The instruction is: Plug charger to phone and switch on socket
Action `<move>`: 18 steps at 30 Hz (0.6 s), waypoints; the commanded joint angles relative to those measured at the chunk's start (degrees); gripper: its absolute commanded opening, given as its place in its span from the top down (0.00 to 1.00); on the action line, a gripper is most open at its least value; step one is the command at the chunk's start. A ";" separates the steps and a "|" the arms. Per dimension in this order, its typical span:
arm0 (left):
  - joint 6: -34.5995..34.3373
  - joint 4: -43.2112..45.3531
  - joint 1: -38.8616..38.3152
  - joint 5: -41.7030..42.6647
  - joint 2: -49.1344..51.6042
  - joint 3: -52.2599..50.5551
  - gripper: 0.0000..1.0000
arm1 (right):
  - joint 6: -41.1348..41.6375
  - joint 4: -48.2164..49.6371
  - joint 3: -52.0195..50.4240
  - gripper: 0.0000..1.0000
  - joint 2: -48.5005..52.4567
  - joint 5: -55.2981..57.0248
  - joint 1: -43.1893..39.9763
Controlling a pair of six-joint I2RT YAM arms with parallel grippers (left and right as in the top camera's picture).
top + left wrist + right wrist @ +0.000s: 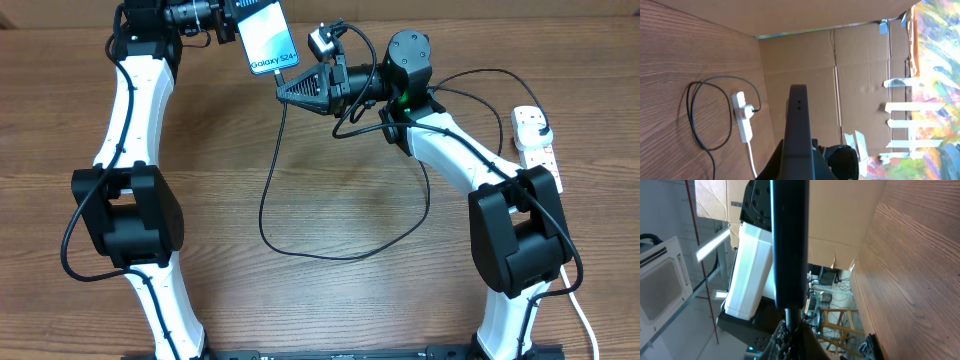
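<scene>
The phone (268, 40), its cyan screen reading "Galaxy S24", is held up at the back of the table with my left gripper (226, 24) shut on its top end. In the left wrist view it stands edge-on (799, 120) between the jaws of that gripper (799, 159). My right gripper (292, 88) is shut on the charger's connector tip (788, 316), which meets the phone's bottom edge (790, 245). The black cable (300, 250) loops over the table to the plug (754, 109) in the socket (535, 140), a white power strip at the right edge.
The cable loop (695, 115) lies on the wood between both arms. The strip's white cord (583, 320) runs to the front right. Cardboard walls (860, 60) close off the back of the table.
</scene>
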 commanded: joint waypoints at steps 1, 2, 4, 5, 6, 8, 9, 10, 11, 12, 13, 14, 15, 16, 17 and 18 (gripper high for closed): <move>-1.84 0.28 0.35 1.97 -0.02 1.22 0.95 | 0.20 0.31 0.96 0.96 0.33 0.66 -0.68; -1.88 0.28 0.35 1.97 -0.02 1.22 0.96 | 0.20 0.33 0.96 0.96 0.33 0.70 -0.70; -1.86 0.26 0.35 2.03 -0.02 1.22 0.96 | 0.20 0.31 0.96 0.96 0.33 0.74 -0.70; -1.86 0.28 0.35 2.14 -0.02 1.22 0.96 | 0.20 0.31 0.96 0.96 0.33 0.74 -0.70; -1.86 0.26 0.35 2.21 -0.02 1.22 0.95 | 0.20 0.31 0.96 0.96 0.33 0.74 -0.74; -1.86 0.28 0.35 2.43 -0.02 1.22 0.96 | 0.20 0.31 0.96 0.96 0.33 0.74 -0.87; -1.84 0.28 0.35 2.60 -0.02 1.22 0.96 | 0.20 0.33 0.96 0.96 0.33 0.74 -0.96; -1.81 0.28 0.35 2.73 -0.02 1.22 0.95 | 0.20 0.31 0.96 0.96 0.33 0.74 -1.05; -1.73 0.28 0.35 2.80 -0.02 1.22 0.95 | 0.20 0.31 0.96 0.96 0.33 0.72 -1.07; -1.62 0.28 0.35 2.80 -0.02 1.22 0.96 | 0.20 0.31 0.96 0.96 0.33 0.72 -1.18; -1.57 0.28 0.35 2.80 -0.02 1.22 0.96 | 0.20 0.33 0.96 0.96 0.33 0.70 -1.18; -1.57 0.28 0.35 2.78 -0.02 1.22 0.96 | 0.22 0.33 0.96 0.96 0.33 0.70 -1.18; -1.55 0.28 0.35 2.69 -0.02 1.22 0.96 | 0.20 0.33 0.96 0.96 0.33 0.57 -1.18; -1.38 0.28 0.35 2.62 -0.02 1.22 0.96 | 0.20 0.35 0.96 0.96 0.33 0.50 -1.18; -1.16 0.28 0.35 2.58 -0.02 1.22 0.96 | 0.20 0.33 0.96 0.96 0.33 0.39 -1.16; -0.92 0.28 0.35 2.58 -0.02 1.22 0.96 | 0.20 0.33 0.96 0.96 0.33 0.28 -1.16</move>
